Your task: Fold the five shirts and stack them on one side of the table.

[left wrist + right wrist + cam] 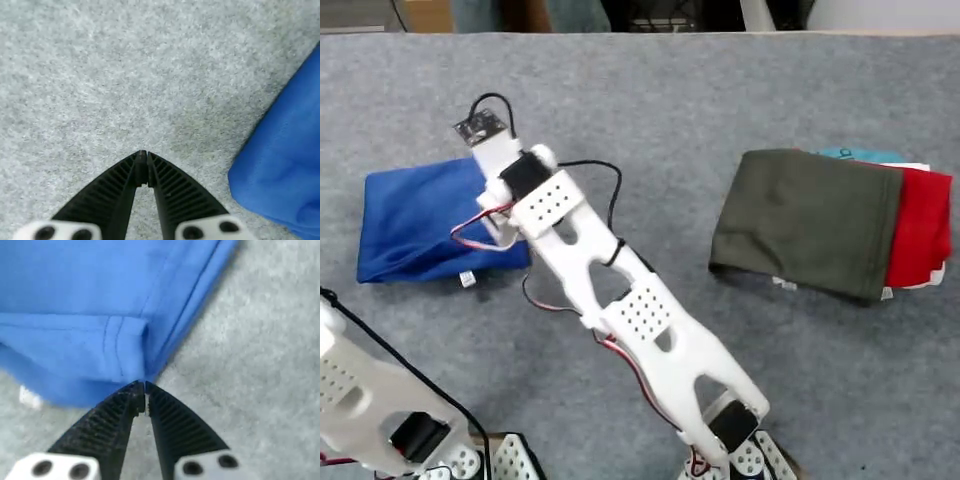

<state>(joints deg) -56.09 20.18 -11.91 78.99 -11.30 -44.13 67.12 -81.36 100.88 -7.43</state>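
Note:
A folded blue shirt (415, 220) lies at the table's left. My right arm stretches from the front middle to that shirt's right edge. There my right gripper (141, 386) is shut, its tips just over the hem of the blue shirt (100, 300). An olive shirt (805, 220) tops a stack at the right, over a red shirt (922, 230), with a teal one (860, 154) peeking out behind. My left gripper (142, 156) is shut with nothing in it, low over bare grey cloth, with the blue shirt (285, 165) off to one side.
The grey table cover (660, 110) stretches between the blue shirt and the stack. My left arm (360, 400) sits at the front left corner. A white tag (467, 279) sticks out at the blue shirt's front edge.

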